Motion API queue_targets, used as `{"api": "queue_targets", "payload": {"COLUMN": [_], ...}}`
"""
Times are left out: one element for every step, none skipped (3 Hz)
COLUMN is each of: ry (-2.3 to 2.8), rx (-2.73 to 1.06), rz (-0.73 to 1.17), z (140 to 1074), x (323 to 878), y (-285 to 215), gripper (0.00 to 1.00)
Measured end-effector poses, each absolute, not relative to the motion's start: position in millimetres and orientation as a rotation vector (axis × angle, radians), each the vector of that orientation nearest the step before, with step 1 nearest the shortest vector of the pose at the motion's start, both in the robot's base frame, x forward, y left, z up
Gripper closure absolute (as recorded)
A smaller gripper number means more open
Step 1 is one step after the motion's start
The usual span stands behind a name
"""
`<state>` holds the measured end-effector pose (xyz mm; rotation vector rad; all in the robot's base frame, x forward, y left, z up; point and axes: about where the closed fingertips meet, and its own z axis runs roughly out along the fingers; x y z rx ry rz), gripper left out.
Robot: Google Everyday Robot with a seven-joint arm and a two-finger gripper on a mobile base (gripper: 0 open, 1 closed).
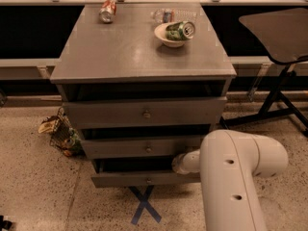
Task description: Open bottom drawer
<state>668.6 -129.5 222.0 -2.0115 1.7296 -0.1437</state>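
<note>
Low centre of frame, the bottom drawer [120, 179] sits under its two bigger neighbours, knob [148, 180] facing out. The arm [236, 177] stretches from lower right, putting the claw [183, 163] just above the drawer's right end, likely lining up a pull. Whether it grips anything cannot be told.

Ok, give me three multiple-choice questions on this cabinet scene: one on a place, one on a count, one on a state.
1. Where is the hand? A over the bowl; B at the bottom drawer's right end; C on the floor cross.
2. How many grey drawer fronts does the cabinet have? A two; B three; C four.
3. How is the red can placed? A upright; B inside the bowl; C lying on its side.
Answers: B, it sits just above that drawer's front; B, three knobbed fronts stack below the top; C, its side rests on the cabinet top.
</note>
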Motion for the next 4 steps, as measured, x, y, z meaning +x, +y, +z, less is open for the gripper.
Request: {"api": "queue_targets", "payload": {"ry": [1.707, 1.706, 1.709, 1.709], "rx": [-2.059, -2.071, -2.084, -2.084], "rz": [-0.056, -0.038, -0.021, -0.021], "z": [204.7, 204.2, 204.9, 204.9], "x": [669.4, 667.3, 665.3, 665.3], "y": [-115.1, -114.5, -114.9, -114.9], "gripper": [1.00, 1.00, 1.00, 1.00]}}
